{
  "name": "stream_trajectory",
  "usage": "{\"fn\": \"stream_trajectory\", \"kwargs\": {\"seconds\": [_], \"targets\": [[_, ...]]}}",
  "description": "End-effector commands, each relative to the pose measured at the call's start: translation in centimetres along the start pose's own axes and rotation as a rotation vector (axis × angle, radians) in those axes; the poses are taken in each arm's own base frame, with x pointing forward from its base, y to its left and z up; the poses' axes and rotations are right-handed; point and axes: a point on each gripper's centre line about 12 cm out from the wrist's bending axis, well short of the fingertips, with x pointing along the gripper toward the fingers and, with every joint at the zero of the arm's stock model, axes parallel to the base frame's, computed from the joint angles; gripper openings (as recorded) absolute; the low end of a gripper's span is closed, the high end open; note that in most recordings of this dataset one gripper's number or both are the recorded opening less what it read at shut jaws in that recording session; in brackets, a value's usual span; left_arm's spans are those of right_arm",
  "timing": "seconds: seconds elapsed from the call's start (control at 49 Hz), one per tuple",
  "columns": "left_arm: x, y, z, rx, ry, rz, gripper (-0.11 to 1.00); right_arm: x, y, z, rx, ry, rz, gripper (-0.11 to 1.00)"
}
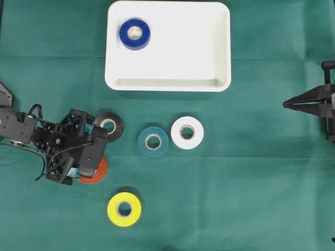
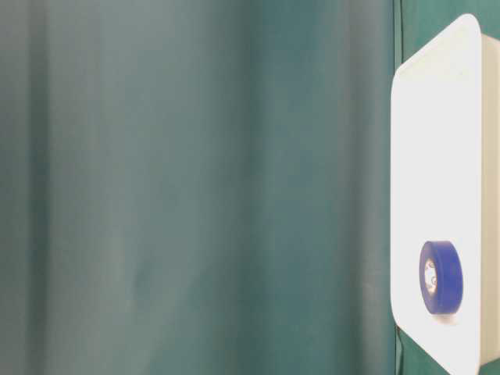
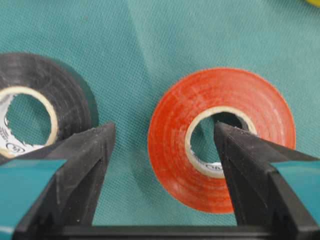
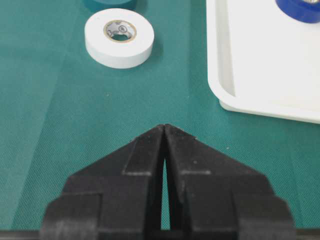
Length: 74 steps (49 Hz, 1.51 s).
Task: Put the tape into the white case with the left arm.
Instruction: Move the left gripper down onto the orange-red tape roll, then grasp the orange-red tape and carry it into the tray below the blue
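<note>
Left gripper (image 3: 162, 145) is spread wide, pointing down over the orange tape (image 3: 221, 139), one finger in its core hole, the other outside beside the black tape (image 3: 42, 107). Right gripper (image 4: 164, 128) is closed, parked far off. The white case (image 1: 209, 47) already holds a blue tape (image 1: 134, 34).

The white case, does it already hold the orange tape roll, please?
No, the white case holds only a blue roll; the orange roll lies on the cloth.

One tape roll (image 1: 134, 34) lies inside the white case (image 1: 209, 47); five rolls (image 1: 153, 141) lie on the surface (image 1: 251, 183) before it.
</note>
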Motion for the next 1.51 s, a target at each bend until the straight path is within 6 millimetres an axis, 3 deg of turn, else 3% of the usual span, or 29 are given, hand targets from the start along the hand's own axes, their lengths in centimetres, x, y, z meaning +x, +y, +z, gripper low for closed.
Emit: {"fn": "stream_trajectory", "kwargs": {"seconds": [0.0,0.286,0.51,0.918,1.265,1.489], "targets": [[-0.2,-0.1,0.6,0.006,-0.029,-0.001,0.76,0.1,0.0,0.4,0.002,-0.014,0.0,-0.1],[-0.2,-0.1,0.6,0.005,-0.028,-0.001,0.72,0.1,0.0,0.4,0.002,-0.014,0.0,-0.1],[-0.3,-0.4,1.0,-0.005,-0.04,-0.007,0.24,0.1,0.0,0.4,0.002,-0.014,-0.001,-0.1],[-0.8,-0.4,2.1,-0.045,-0.07,-0.01,0.24,0.1,0.0,0.4,0.001,-0.014,-0.001,-0.1],[-4.3,-1.2,5.8,-0.028,-0.142,-0.028,0.24,0.1,0.0,0.4,0.002,-0.014,0.0,-0.1],[-5.7,-1.0,6.5,-0.035,-0.127,-0.025,0.24,0.0,0.0,0.4,0.002,-0.012,-0.001,-0.1]]}}
